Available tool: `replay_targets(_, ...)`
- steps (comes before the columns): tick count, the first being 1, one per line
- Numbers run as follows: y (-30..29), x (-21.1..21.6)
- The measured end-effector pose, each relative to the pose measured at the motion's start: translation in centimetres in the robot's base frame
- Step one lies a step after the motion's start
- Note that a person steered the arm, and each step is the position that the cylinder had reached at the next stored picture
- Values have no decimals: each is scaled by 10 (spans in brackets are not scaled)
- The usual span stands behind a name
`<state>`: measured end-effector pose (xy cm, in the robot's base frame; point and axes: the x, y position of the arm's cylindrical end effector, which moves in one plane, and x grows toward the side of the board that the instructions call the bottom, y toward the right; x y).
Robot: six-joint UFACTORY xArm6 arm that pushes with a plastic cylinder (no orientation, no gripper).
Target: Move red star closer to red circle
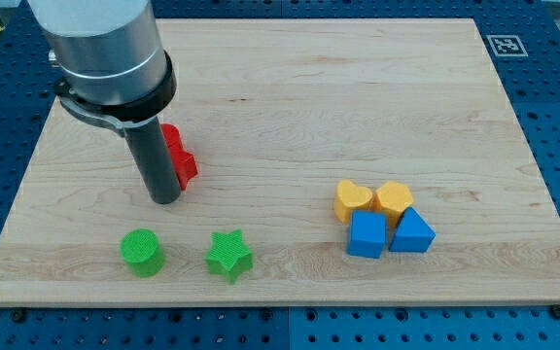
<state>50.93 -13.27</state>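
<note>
Nearest, a green star [228, 255] and green circle [142, 252] sit at near left. Beyond them, my tip [166, 198], a bare rod with nothing to close, touches a red block [180, 156], mostly hidden; star or circle, cannot tell. Risk: an off-centre push could spin it aside. No containers. Yellow [374, 199] and blue blocks [389, 233] cluster at right.

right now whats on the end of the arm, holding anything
No gripper: only my tip, holding nothing. It rests on the board against the view's left side of a partly hidden red block.
</note>
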Motion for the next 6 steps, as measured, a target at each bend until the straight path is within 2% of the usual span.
replay_targets(1,0,0)
replay_targets(3,54,7)
replay_targets(4,54,-11)
replay_targets(6,54,-12)
